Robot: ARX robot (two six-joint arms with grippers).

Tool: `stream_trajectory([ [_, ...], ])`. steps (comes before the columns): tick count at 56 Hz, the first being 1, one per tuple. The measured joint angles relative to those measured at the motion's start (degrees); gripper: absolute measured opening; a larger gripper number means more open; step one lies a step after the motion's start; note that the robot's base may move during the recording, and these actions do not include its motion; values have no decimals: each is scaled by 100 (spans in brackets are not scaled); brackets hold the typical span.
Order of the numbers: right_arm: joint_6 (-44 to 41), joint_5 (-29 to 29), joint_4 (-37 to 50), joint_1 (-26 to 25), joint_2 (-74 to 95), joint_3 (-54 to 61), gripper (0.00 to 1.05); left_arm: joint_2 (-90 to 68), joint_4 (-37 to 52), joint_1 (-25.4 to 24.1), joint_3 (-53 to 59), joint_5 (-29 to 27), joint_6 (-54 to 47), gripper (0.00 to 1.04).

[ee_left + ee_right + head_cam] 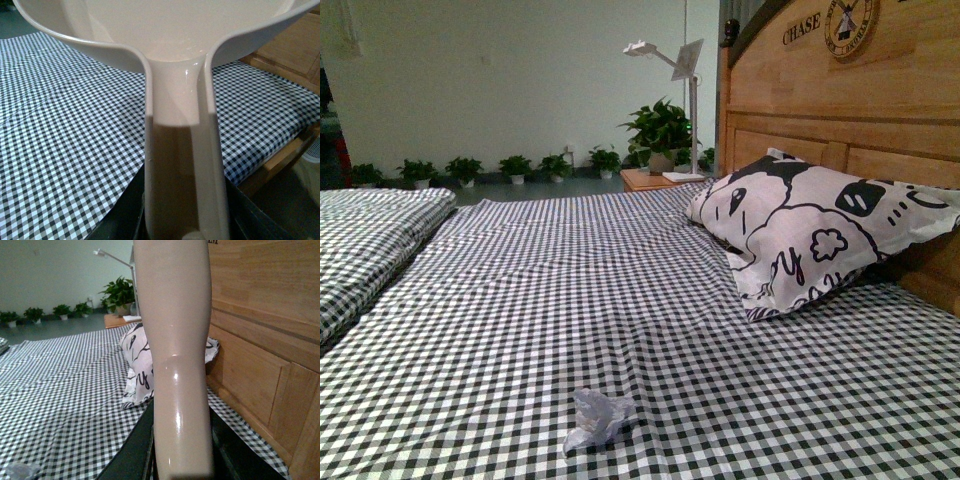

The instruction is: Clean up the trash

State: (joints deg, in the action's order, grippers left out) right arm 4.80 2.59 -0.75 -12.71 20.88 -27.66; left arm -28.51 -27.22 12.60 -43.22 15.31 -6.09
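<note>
From my remote station: my left gripper [184, 222] is clamped around the handle of a cream plastic dustpan [175, 75], dark jaws on either side of it, and what I can see of the scoop is bare plastic, held over the checked sheet [570, 300]. My right gripper [182, 457] is closed likewise on an upright beige handle [175, 340], whose far end is out of shot. Neither arm shows in the front view. The trash [597, 420], a small crumpled white wad, lies on the sheet close to the near edge of the bed, about midway across and well apart from everything else. Farther up, toward the right edge, a white pillow [810, 235] with black cartoon print leans against the wooden headboard [880, 100]; its lettering is too broken up for me to read. The headboard carries the word "CHASE" [801, 29] beside a round windmill emblem [850, 22]. Beyond the far edge stand a wooden nightstand [655, 180] with a leafy potted plant [660, 130] and a white lamp [665, 55], and small potted plants [480, 168] line the wall.
</note>
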Motion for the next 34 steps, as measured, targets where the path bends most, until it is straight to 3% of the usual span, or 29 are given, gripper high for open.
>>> stream_trajectory([
  [18, 2, -2, -2, 0, 2, 0, 21, 2, 11, 11, 2, -59, -2, 27],
  [20, 2, -2, 0, 0, 0, 0, 21, 96, 520, 308, 203, -920, -74, 27],
  [21, 2, -13, -4, 0, 2, 0, 21, 122, 713, 420, 286, -1078, -76, 27],
  [22, 15, -39, -17, 7, 2, -2, 21, 168, 1069, 621, 426, -1825, -98, 27],
  [24, 87, -173, -162, 37, 31, -52, 21, 210, 1497, 776, 540, -2514, -103, 27],
  [28, 166, -177, -225, 20, 155, -238, 21, 258, 1930, 621, 557, -3794, -155, 27],
  [31, 190, -61, -221, 13, 393, -551, 21, 356, 1917, 11, 551, -3864, -140, 27],
  [34, 190, 90, -212, 42, 629, -831, 21, 269, 2011, -522, 531, -3141, -151, 27],
])
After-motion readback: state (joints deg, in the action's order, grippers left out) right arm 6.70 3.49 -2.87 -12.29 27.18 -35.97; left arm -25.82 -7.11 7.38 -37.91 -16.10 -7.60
